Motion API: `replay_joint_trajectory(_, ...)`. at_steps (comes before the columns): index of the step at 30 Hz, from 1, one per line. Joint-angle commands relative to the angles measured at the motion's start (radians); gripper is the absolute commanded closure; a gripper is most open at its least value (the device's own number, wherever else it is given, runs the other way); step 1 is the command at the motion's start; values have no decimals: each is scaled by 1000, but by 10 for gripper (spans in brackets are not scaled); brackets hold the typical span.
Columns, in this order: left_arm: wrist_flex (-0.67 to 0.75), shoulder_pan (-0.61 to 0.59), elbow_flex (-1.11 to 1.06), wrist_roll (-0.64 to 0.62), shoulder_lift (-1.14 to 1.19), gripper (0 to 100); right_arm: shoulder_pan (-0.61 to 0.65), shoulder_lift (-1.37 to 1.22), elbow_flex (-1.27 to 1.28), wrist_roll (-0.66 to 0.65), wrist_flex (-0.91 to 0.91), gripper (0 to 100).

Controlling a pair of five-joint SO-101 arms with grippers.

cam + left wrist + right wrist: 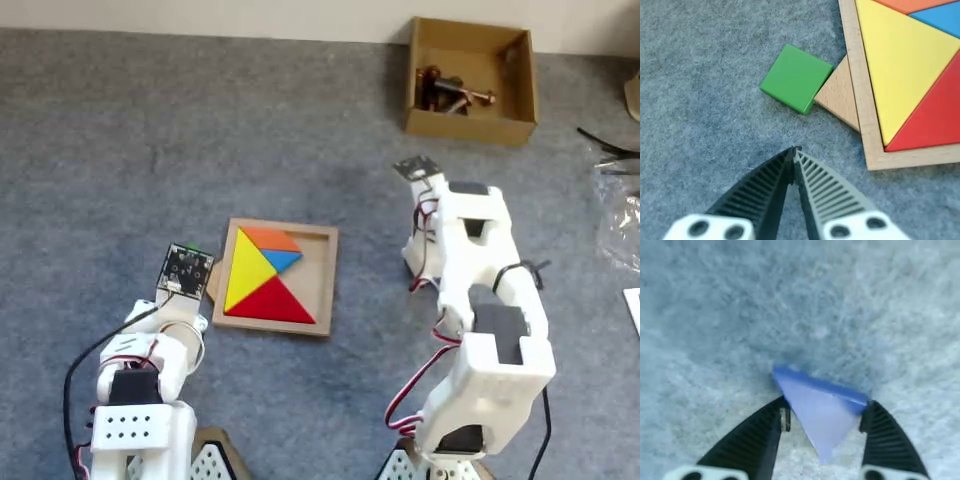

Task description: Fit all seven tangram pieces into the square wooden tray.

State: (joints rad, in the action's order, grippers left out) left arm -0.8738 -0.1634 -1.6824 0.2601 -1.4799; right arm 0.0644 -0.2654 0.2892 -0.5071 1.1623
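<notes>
The square wooden tray [322,280] lies mid-table and holds a yellow triangle [246,272], a red triangle [272,300], an orange piece [270,238] and a blue piece [282,260]. Outside the tray's rim [859,100] lie a green square [796,77] and a plain wooden triangle [840,95], touching each other. My left gripper [794,151] is shut and empty, just short of those two pieces. My right gripper [825,407] is shut on a purple triangle [820,412] over the grey carpet; its arm [470,250] stands right of the tray.
A cardboard box [470,80] with a few metal parts stands at the back right. Clear plastic wrapping [620,225] and cables lie at the right edge. Grey carpet covers the table.
</notes>
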Motion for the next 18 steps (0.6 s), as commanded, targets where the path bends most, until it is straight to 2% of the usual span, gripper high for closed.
replay_joint_trajectory(1, -3, 12, -22, 8, -15, 993, 74, 4, -21, -15, 74, 833)
replay_joint_trajectory(18, -3, 12, -22, 8, -15, 993, 147, 4, -24, -15, 110, 992)
